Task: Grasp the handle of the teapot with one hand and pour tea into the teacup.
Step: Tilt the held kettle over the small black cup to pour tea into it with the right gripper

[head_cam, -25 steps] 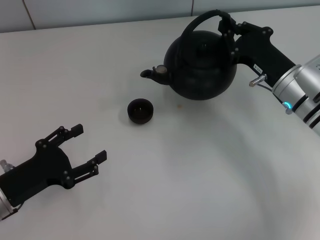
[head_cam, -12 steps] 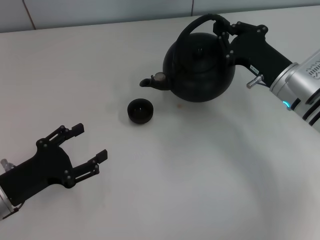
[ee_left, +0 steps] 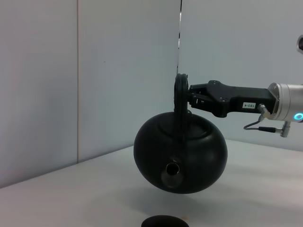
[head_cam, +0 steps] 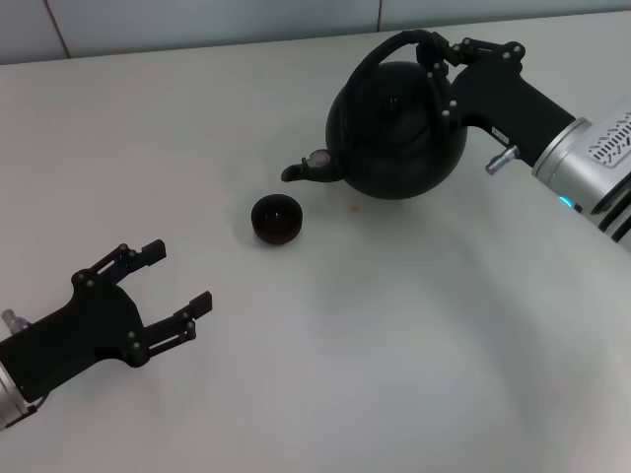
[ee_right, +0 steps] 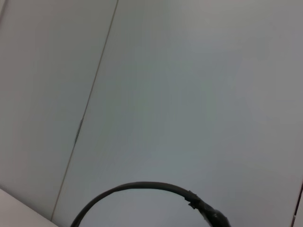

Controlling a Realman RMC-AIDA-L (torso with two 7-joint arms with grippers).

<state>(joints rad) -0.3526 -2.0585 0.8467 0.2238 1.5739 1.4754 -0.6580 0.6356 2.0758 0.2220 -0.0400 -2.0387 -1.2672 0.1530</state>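
Note:
The round black teapot [head_cam: 394, 130] hangs in the air at the far right of the table, its spout [head_cam: 296, 171] dipped toward the teacup. My right gripper [head_cam: 441, 51] is shut on the right end of the arched black handle [head_cam: 380, 51]. The left wrist view shows the teapot [ee_left: 180, 158] lifted off the table, spout facing the camera, with the right gripper [ee_left: 187, 97] at the handle [ee_left: 180, 90]. The small dark teacup [head_cam: 276, 219] stands on the table just below and left of the spout; its rim [ee_left: 164, 221] shows in the left wrist view. My left gripper [head_cam: 175, 276] rests open at the near left.
The white table [head_cam: 375, 335] spreads around the cup. A pale panelled wall [head_cam: 197, 20] runs along the back edge. A small brownish spot [head_cam: 355, 208] marks the table beside the teapot. The right wrist view shows only wall and the handle's arc [ee_right: 142, 189].
The right gripper has tipped the teapot further, so the spout has dropped lower toward the teacup. The left arm has barely moved.

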